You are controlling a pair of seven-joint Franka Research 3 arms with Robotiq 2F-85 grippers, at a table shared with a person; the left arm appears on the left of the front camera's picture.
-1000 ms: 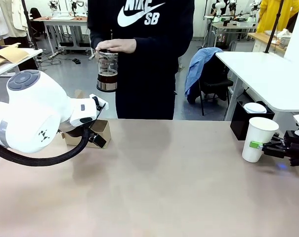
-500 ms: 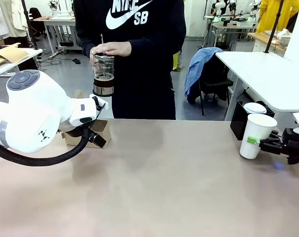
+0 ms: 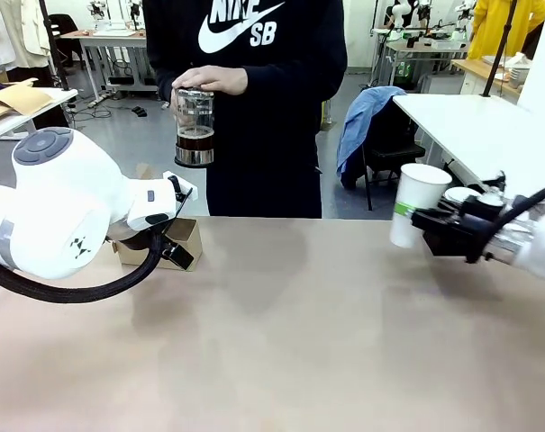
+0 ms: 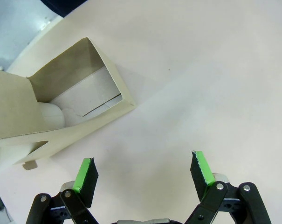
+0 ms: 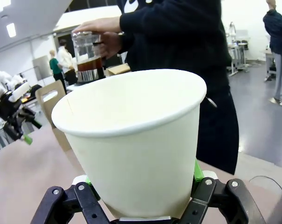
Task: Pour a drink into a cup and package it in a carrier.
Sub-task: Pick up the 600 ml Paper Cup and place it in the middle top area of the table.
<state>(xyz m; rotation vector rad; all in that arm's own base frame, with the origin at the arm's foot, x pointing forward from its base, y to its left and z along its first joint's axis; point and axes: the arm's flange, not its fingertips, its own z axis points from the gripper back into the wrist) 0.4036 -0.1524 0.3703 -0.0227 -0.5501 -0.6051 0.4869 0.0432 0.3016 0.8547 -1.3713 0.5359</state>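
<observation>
One tan table (image 3: 281, 351) has one brown cardboard carrier (image 4: 75, 93) at its 10 o'clock. The left gripper (image 4: 143, 170) hangs just beside the carrier, its two green-padded fingers spread wide with nothing between them. One person stands at 12 o'clock with one hand (image 3: 209, 79) on top of one clear glass jug (image 3: 195, 126), held in the air toward 11 o'clock with the dark drink (image 3: 195, 140) in its lower part. At 2 o'clock the right gripper (image 3: 409, 212) pinches the one white paper cup (image 3: 418, 200) by its lower wall, lidless and lifted off the tabletop.
</observation>
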